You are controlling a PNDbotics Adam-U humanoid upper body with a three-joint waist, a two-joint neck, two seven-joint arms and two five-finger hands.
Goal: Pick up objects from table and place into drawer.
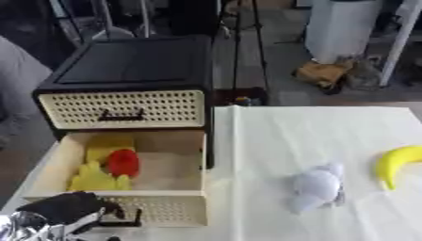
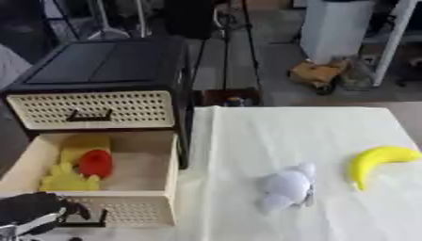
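A black cabinet (image 1: 132,70) with cream perforated drawer fronts stands at the left of the table. Its lower drawer (image 1: 161,208) is pulled out and holds a red object (image 1: 124,162) and yellow objects (image 1: 97,179). On the white cloth lie a pale lilac soft toy (image 1: 317,188) and, further right, a yellow banana (image 1: 395,162). My left hand (image 1: 70,207) is at the lower left, its dark fingers curled by the drawer's front handle (image 1: 124,222); whether they hold the handle is unclear. The right hand shows in no view.
The white cloth (image 1: 288,136) covers the table right of the cabinet, with a fold line running down it. Beyond the table's far edge are a white bin (image 1: 342,26), a brown bag (image 1: 326,73) on the floor and stand legs.
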